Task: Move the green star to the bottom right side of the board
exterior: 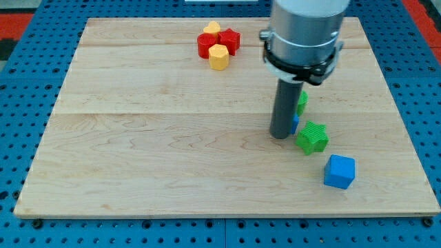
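Observation:
The green star (312, 137) lies on the wooden board (172, 151) at the view's right, below the middle. My tip (280, 136) rests on the board just to the star's left, close to it. A blue cube (340, 171) sits just below and right of the star. A second green block (302, 102) and a small blue block (295, 124) show partly behind the rod, above the star.
At the view's top centre sits a cluster: a red block (206, 45), a red star-like block (229, 40), a yellow block (219, 58) and another yellow block (212, 28). The board's right edge (403, 131) lies beyond the blue cube.

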